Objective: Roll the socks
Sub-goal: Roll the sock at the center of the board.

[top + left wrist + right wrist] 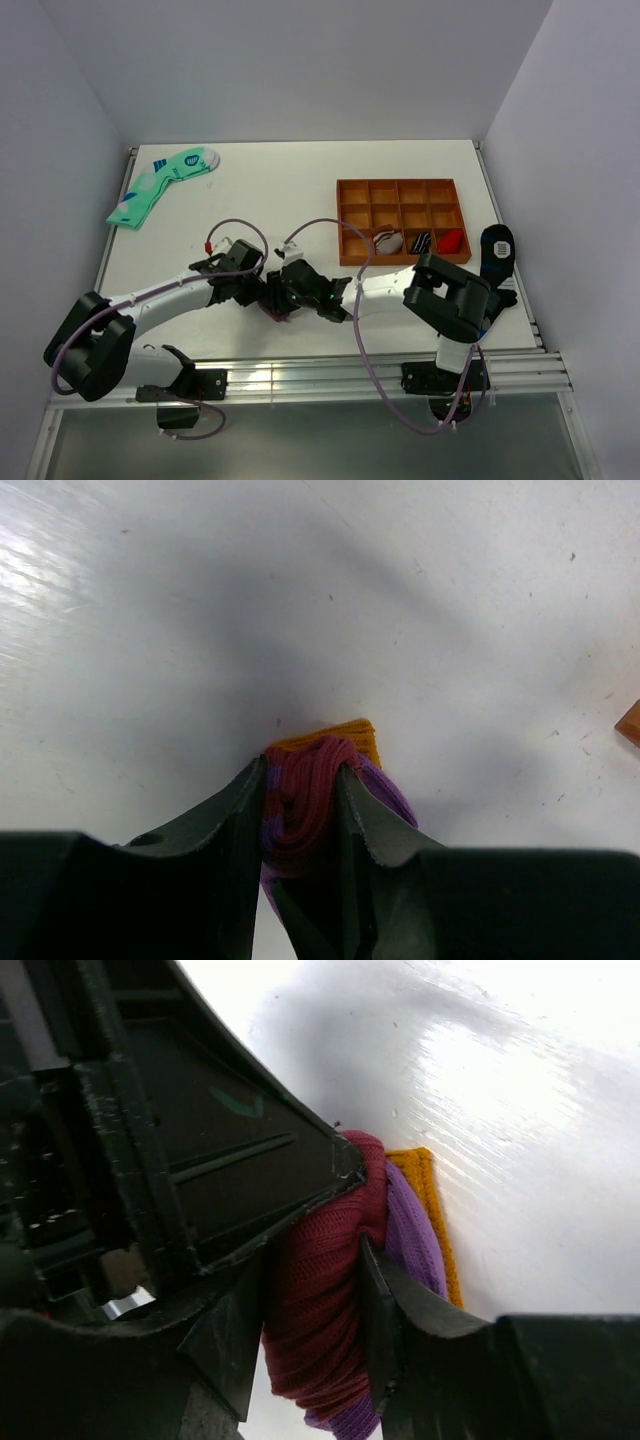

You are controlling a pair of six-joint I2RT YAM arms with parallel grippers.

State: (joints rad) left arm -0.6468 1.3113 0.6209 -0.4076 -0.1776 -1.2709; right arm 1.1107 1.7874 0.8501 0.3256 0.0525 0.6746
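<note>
**Maroon socks (305, 800) pinched from 2 sides, roll almost made**

Bunched into a tight coil, the socks lie at about 6 o'clock on the table (300, 180), near its front edge. The left gripper (303, 772) clamps the coil narrowly, and the right gripper (313, 1255) presses it on both sides. I judge the winding done. Next, 1 gripper must hold while the other stretches the mustard cuff (345, 735) over. The top view mostly hides the bundle, while the wrist views show its layers. The top shows the orange tray (400, 185) at 2 o'clock.
</note>
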